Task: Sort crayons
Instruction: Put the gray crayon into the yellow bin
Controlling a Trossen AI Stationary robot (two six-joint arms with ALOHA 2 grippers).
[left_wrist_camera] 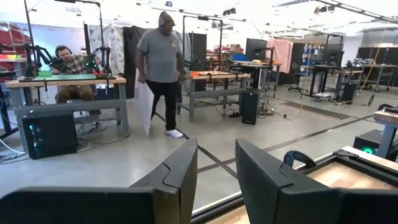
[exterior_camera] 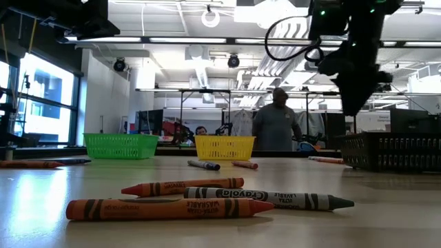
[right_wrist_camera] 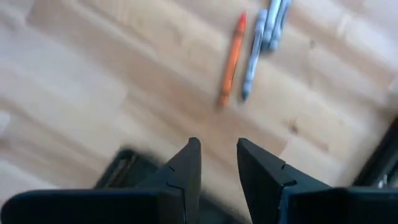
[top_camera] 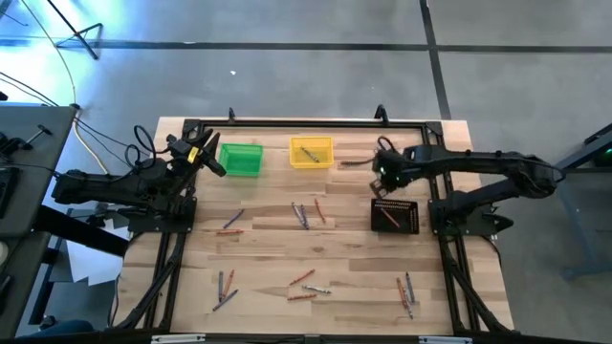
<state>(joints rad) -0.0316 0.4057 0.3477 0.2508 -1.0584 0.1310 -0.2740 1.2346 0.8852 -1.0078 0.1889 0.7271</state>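
Observation:
Many crayons lie flat on the wooden table in loose groups: at mid-left (top_camera: 232, 222), centre (top_camera: 306, 212), near left (top_camera: 225, 285), near centre (top_camera: 306, 285) and near right (top_camera: 405, 291). Orange-red (exterior_camera: 165, 208) and grey (exterior_camera: 269, 198) ones show close in the low view. My right gripper (top_camera: 381, 175) hovers open and empty above the table, just beyond the black bin (top_camera: 394, 215); below it lie an orange crayon (right_wrist_camera: 231, 59) and grey ones (right_wrist_camera: 255, 53). My left gripper (top_camera: 212, 162) is open and empty beside the green bin (top_camera: 240, 159).
The yellow bin (top_camera: 312, 151) stands at the far centre with a crayon in it. The black bin holds an orange-red crayon (top_camera: 387, 215). Dark frame rails (top_camera: 172, 248) run along the table's sides. A person (left_wrist_camera: 160, 62) walks in the room beyond the table.

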